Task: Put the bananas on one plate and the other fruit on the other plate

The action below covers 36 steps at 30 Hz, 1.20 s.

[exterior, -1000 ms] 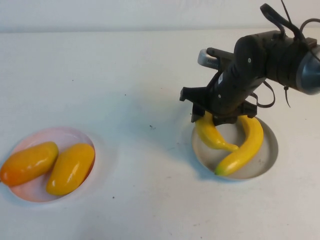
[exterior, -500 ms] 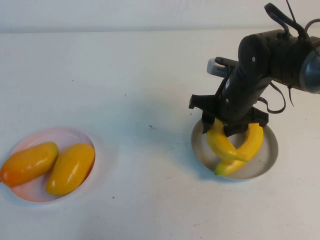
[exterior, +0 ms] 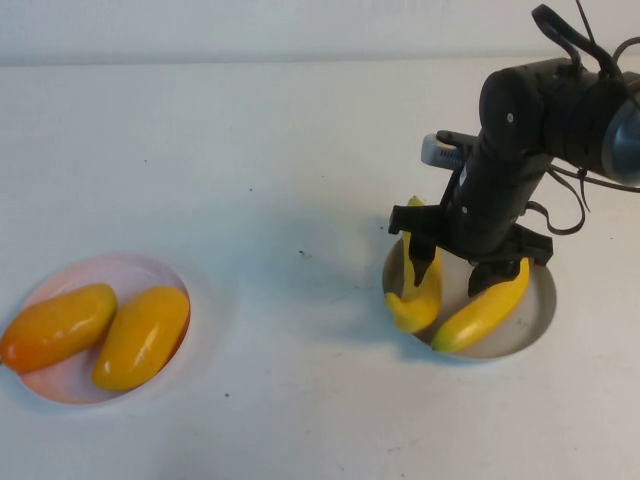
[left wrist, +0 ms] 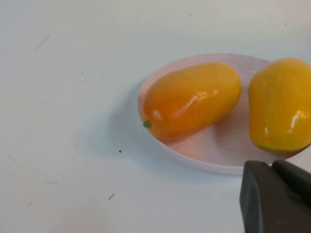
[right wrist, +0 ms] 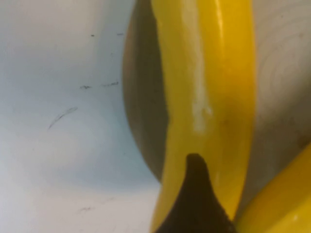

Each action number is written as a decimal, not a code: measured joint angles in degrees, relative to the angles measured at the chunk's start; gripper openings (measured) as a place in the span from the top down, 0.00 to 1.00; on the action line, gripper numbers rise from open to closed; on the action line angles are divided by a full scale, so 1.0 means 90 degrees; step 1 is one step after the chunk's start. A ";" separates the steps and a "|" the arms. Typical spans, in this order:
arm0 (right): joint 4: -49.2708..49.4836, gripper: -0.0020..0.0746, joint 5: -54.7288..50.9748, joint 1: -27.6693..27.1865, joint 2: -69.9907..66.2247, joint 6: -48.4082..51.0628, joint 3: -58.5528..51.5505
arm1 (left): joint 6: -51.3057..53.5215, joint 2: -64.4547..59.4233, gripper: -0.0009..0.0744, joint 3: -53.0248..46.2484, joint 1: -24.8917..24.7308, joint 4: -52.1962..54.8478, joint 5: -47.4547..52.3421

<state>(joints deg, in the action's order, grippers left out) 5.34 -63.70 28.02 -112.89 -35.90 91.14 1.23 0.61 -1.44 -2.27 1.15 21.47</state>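
Two yellow bananas (exterior: 420, 300) (exterior: 490, 308) lie on the grey-blue plate (exterior: 535, 300) at the right, the left one resting over its rim. My right gripper (exterior: 452, 272) hangs open just above them, one finger on each side of the gap between the bananas, holding nothing. In the right wrist view a dark fingertip (right wrist: 194, 194) stands in front of a banana (right wrist: 214, 73). Two orange-yellow mangoes (exterior: 57, 325) (exterior: 142, 337) lie side by side on the pink plate (exterior: 130, 270) at the left. My left gripper (left wrist: 272, 167) is shut and empty, just outside that plate's rim (left wrist: 214, 155).
The white table (exterior: 300, 150) stretches between the two plates. The right arm's dark body (exterior: 520, 130) and its cables rise over the back right of the table.
My right gripper has opened and let go of a banana, which now lies along the grey plate's left rim. The arm shifted slightly right. The mangoes and left gripper did not move.
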 joint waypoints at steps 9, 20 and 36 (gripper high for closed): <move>-0.0339 0.45 0.0031 0.0272 0.0985 0.0000 -0.0159 | 0.0000 0.0000 0.99 0.0000 0.0000 0.0000 0.0000; -0.0726 0.95 0.0222 0.0582 0.4330 0.0297 -0.3039 | 0.0000 0.0000 0.99 0.0000 0.0000 0.0000 0.0000; -0.0188 0.99 -0.0847 0.0582 0.7061 0.1825 -0.4126 | 0.0000 0.0000 0.99 0.0000 0.0000 0.0000 0.0000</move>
<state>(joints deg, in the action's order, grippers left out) 3.64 -71.33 33.25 -49.34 -19.47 54.00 1.23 0.61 -1.44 -2.27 1.15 21.47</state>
